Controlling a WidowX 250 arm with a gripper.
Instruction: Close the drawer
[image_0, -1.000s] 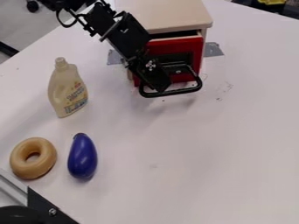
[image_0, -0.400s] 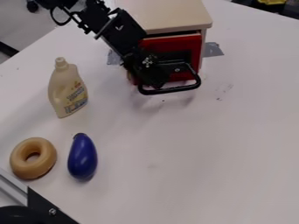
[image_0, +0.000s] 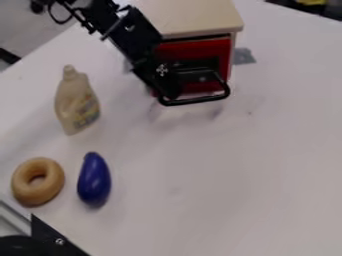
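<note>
Black arm slanting down from the upper left, tool (image_0: 171, 92) (black too) lowermost.

Tan bottle (image_0: 77, 102) upright | tan ring (image_0: 37, 182) lower left | blue eggplant (image_0: 94, 180) just beside ring

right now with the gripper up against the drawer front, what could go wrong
The gripper sits at the left part of the red drawer front, so an off-center push might skew the drawer and jam it. It is also right by the black handle, which sticks out and could snag it when the arm pulls away.
</note>
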